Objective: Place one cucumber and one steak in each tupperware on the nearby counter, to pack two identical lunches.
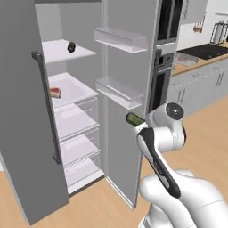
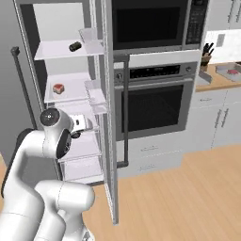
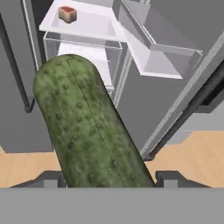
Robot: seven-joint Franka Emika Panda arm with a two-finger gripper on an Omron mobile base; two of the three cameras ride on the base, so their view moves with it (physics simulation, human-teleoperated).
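My gripper [image 3: 109, 178] is shut on a dark-green cucumber [image 3: 89, 127], which runs lengthwise between the two fingertips [image 3: 169, 178]. In the left base view this cucumber [image 1: 134, 119] sticks out of the gripper [image 1: 141, 126] in front of the open fridge. A second cucumber [image 1: 71, 46] [image 2: 75, 46] lies on the top fridge shelf. A red steak [image 1: 55, 92] [image 2: 58, 88] [image 3: 67, 14] sits on the shelf below. A grey tupperware [image 1: 186, 59] [image 2: 233, 71] rests on the wooden counter [image 1: 192, 67] [image 2: 215, 83] far to the right.
The fridge door [image 1: 26, 133] stands open on the left, with door bins [image 1: 120, 40] close to the arm. A wall oven [image 2: 155, 103] with a microwave above stands between fridge and counter. A knife block [image 2: 205, 57] is on the counter. Wooden floor lies to the right.
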